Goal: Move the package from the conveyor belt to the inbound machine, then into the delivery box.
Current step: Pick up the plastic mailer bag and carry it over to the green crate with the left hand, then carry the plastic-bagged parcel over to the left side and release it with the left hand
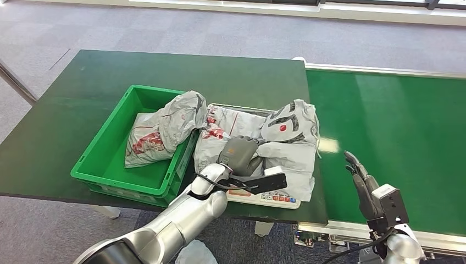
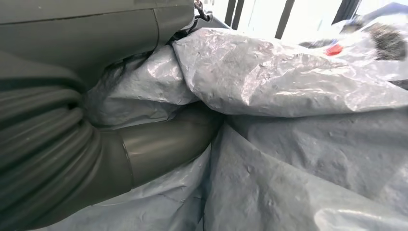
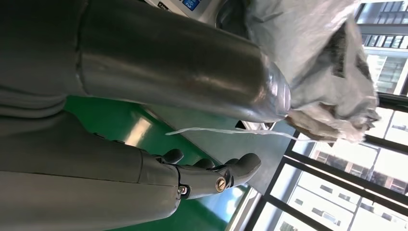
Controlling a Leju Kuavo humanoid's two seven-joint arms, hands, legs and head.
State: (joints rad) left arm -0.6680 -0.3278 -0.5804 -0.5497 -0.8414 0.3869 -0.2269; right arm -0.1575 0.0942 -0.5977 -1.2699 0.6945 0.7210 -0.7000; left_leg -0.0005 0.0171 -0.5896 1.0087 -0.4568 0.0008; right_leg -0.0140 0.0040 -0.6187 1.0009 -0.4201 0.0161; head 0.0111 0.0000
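Belt [image 1: 395, 137] at right, bare green. Box [image 1: 104, 159] at left holds 1 bag [image 1: 159, 129]. Between them the package [image 1: 286, 148] lies on the machine [image 1: 275, 199], likely for scanning. My left hand [image 1: 239, 157] presses into it, seemingly gripping for transfer. My right hand [image 1: 360, 179] hovers over the belt, fingers apart, holding nothing.

My left hand [image 1: 240, 155] sits on the package [image 1: 286, 144] atop the inbound machine [image 1: 267, 196].
Left of that hand, the delivery box [image 1: 104, 159] holds another bag [image 1: 159, 129]; both rest on the surface [image 1: 55, 126]. To its right lies the conveyor belt [image 1: 406, 132], under my right hand [image 1: 362, 179].
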